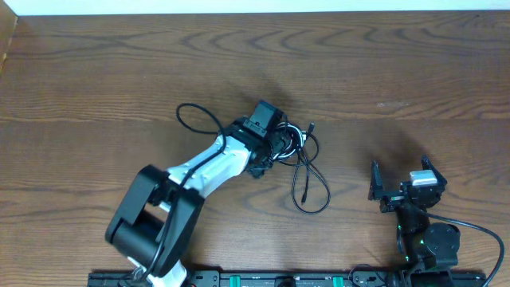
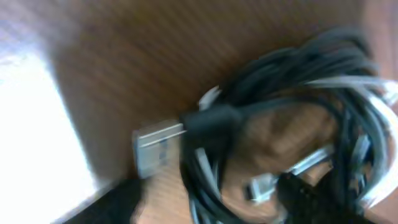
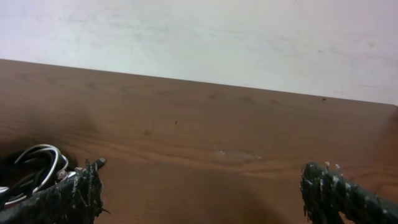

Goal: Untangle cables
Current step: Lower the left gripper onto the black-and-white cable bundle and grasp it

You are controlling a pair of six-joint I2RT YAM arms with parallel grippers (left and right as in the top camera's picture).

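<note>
Cables (image 1: 295, 143) form one knotted bundle at the left pincer (image 1: 279, 147), its grip state indeterminable; right pincer (image 1: 400, 177), well apart, gapes empty. Separation outstanding.

Table (image 1: 382, 64): under everything; a wall (image 3: 199, 37) rises behind its far edge.
Cables (image 1: 301, 159): bundled on the table near its middle; one loop (image 1: 312, 195) trails from the bundle toward the near edge.
Left gripper (image 1: 280, 145): over the bundle's left side, its arm reaching in from the near left; contact with the cables is hard to tell.
Plug (image 2: 158, 146): on the table at the bundle's edge, sticking out sideways.
Right gripper (image 1: 401, 175): right of the bundle, well apart from it, close to the near edge.
</note>
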